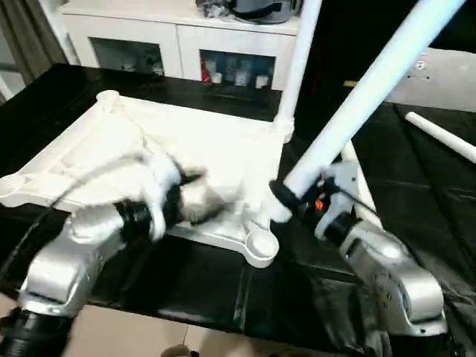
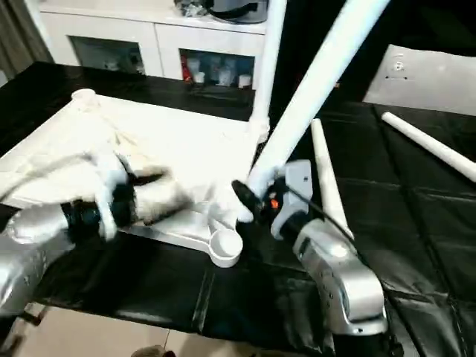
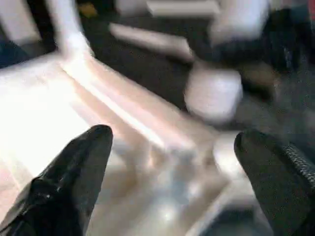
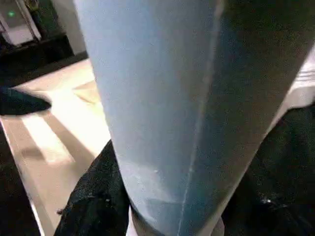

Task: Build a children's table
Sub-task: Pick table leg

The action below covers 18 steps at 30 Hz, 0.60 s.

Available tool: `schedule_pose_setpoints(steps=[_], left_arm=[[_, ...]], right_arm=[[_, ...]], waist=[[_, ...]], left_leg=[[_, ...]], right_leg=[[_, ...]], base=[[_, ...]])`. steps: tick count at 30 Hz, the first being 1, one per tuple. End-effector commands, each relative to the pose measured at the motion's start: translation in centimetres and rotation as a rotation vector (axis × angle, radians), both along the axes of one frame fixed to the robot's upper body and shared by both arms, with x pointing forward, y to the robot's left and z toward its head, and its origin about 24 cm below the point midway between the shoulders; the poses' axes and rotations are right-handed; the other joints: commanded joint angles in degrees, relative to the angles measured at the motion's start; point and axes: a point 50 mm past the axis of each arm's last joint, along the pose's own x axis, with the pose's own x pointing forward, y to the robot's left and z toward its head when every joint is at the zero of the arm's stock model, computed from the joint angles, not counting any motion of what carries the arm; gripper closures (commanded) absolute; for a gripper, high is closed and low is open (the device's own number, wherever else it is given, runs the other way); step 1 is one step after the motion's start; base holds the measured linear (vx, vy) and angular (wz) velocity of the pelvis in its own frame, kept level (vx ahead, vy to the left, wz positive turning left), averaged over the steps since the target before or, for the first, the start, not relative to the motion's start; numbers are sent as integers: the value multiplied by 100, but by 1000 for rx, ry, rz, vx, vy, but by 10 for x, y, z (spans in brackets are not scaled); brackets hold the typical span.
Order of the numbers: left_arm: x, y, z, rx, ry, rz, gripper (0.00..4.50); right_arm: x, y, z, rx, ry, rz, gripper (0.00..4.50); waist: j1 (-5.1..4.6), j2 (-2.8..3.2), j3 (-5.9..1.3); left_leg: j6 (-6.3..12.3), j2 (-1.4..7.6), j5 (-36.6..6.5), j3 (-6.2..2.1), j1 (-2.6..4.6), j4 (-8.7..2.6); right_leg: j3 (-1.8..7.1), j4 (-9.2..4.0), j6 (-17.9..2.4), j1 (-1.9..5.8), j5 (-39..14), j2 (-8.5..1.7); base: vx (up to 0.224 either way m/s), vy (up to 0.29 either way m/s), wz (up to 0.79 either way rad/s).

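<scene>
Nearest, the right claw (image 1: 286, 202) is clamped on a leg (image 1: 364, 97) near its lower end; that leg slants up toward 1 o'clock, its foot just above the tabletop's near right socket (image 1: 260, 244). At 9 o'clock from it, the left claw (image 3: 172, 172) hovers over the ribbed underside of the tabletop (image 1: 111, 149), fingers (image 3: 74, 172) spread wide apart and holding nothing. The tabletop lies upside down on the black worktop (image 1: 193, 286). At its far right corner a second leg (image 1: 297, 59) stands upright. Two loose legs lie on the worktop, one close behind the right claw (image 2: 325, 178), one at 2 o'clock (image 1: 442, 134).
</scene>
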Motion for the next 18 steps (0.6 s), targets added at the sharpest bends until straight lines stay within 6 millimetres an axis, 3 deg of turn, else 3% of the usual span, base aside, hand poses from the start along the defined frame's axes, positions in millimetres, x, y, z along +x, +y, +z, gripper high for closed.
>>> schedule_pose_setpoints(steps=[1, 5, 6, 8, 12, 13, 14, 15, 16, 18], left_arm=[[-3, 2, -7, 53, -3, -69, 6], [-3, 5, -8, 68, -5, -92, 6], [-3, 5, -8, 68, -5, -92, 24], [-3, 9, -11, 107, -16, -126, 35], [-2, 14, -17, 171, -12, -176, 66], [-2, 18, -20, 204, -2, -197, 76], [-1, 20, -21, 218, 4, -206, 76], [-1, 22, -23, 237, 8, -223, 89], [0, 25, -24, 253, 15, -243, 98], [0, 25, -24, 256, 17, -249, 117]], right_arm=[[1, -2, 1, -21, -23, -16, 257], [1, -1, 2, -27, -30, -20, 257], [1, -1, 2, -27, -30, -20, 257], [0, 1, 3, -42, -40, -18, 257], [-1, -1, 1, -67, -53, -5, 257], [-2, -2, 0, -72, -55, 3, 257], [-3, -3, -1, -74, -55, 6, 257], [-4, -3, -1, -74, -54, 14, 257], [-5, -2, -2, -67, -52, 25, 257], [-6, -2, -2, -64, -51, 28, 257]], waist=[[-17, 79, -322], [-28, 94, -335], [-29, 91, -340], [-30, 111, -329], [-32, 90, -328], [-20, 150, -330], [-25, 124, -328], [-12, 159, -335], [-9, 122, -331], [-12, 129, -338]], left_leg=[[-353, 197, -1641, -89, 82, -484], [-346, 196, -1558, -77, 81, -473], [-330, 194, -1531, -71, 80, -469], [-316, 191, -1574, -74, 87, -471], [-321, 202, -1664, -80, 96, -479], [-333, 197, -1682, -85, 105, -477], [-330, 193, -1724, -79, 105, -475], [-354, 199, -1699, -86, 106, -478], [-335, 196, -1691, -82, 106, -479], [-340, 205, -1689, -83, 103, -481]], right_leg=[[216, -513, -626, 168, -1663, -315], [212, -467, -837, 186, -1224, -310], [211, -454, -870, 198, -1173, -314], [209, -480, -861, 182, -1266, -308], [214, -479, -835, 179, -1408, -320], [216, -473, -825, 172, -1418, -322], [219, -484, -797, 173, -1428, -313], [219, -465, -829, 181, -1348, -328], [218, -480, -843, 178, -1326, -323], [218, -460, -892, 186, -1255, -330]], base=[[0, 0, 0], [0, 0, 0], [0, 0, 0], [0, 0, 0], [0, 0, 0], [0, 0, 0], [0, 0, 0], [0, 0, 0], [0, 0, 0], [0, 0, 0]])
